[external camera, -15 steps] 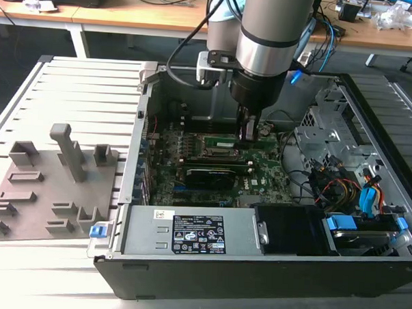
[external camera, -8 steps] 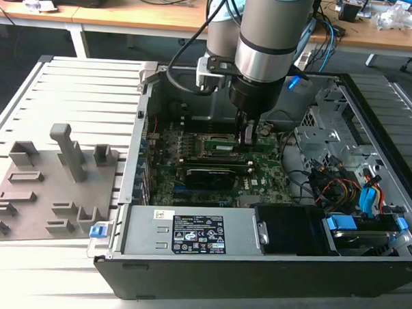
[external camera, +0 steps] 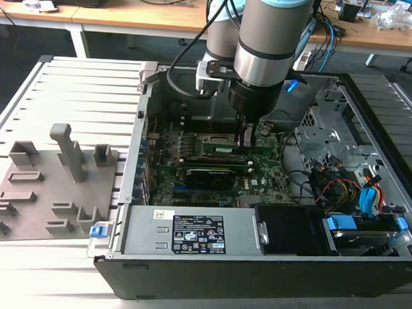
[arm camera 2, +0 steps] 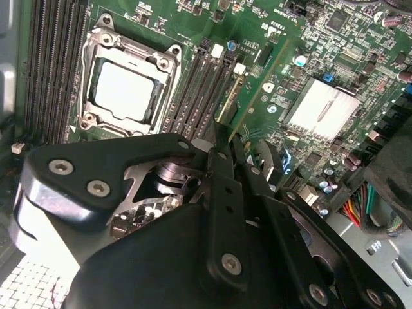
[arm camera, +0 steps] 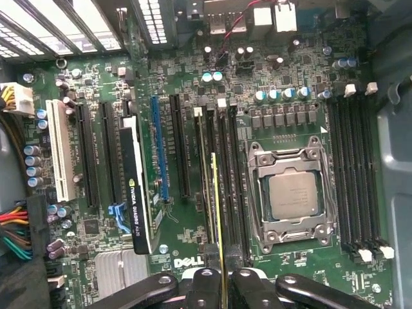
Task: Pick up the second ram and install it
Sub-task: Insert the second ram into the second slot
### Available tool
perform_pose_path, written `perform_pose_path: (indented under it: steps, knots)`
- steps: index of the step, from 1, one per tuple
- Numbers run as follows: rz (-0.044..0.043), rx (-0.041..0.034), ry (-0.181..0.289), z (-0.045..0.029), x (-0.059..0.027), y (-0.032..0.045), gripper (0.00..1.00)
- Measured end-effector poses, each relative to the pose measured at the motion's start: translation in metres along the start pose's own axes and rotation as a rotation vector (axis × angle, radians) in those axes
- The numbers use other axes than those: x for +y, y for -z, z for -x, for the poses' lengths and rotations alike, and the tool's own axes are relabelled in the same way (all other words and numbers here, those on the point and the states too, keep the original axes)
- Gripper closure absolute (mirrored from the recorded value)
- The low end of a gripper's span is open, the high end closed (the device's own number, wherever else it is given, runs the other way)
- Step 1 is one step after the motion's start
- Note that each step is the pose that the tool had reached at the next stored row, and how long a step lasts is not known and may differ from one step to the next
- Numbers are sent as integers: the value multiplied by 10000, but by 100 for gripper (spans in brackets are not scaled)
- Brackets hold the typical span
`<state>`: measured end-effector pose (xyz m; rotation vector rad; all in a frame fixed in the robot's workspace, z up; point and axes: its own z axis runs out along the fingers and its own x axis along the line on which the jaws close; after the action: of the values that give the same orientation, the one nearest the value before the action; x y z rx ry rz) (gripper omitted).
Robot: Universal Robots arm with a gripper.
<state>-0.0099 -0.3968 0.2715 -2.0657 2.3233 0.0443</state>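
Pinching the ram (arm camera: 218, 212) on edge by one end, the gripper (arm camera: 219, 283) is clamped on it and holds it upright over the memory slots (arm camera: 226, 187) beside the socket (arm camera: 293, 196), so its lower edge can line up with a slot. Farther off, near the board's (arm camera: 193, 71) other edge, a graphics card (arm camera: 136, 187) already sits seated.

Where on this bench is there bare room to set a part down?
The slatted top behind the grey holder tray is bare, as is the strip in front of it. Inside the computer case it is crowded: the gripper holds the memory stick over the motherboard.
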Motion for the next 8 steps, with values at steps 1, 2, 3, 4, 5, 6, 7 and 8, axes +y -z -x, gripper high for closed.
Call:
perform_pose_path:
  steps: [1,2,3,4,5,6,7,8]
  knots:
    - [0,2,3,25,2,-2,86]
    - [0,2,2,38,4,-3,86]
    - [1,2,3,50,5,-4,86]
    - [0,2,3,73,8,-6,86]
    - [0,1,2,84,12,-7,86]
    - [0,0,2,87,34,-10,86]
    - [0,2,5,84,56,-13,86]
    - [1,1,25,83,67,-18,86]
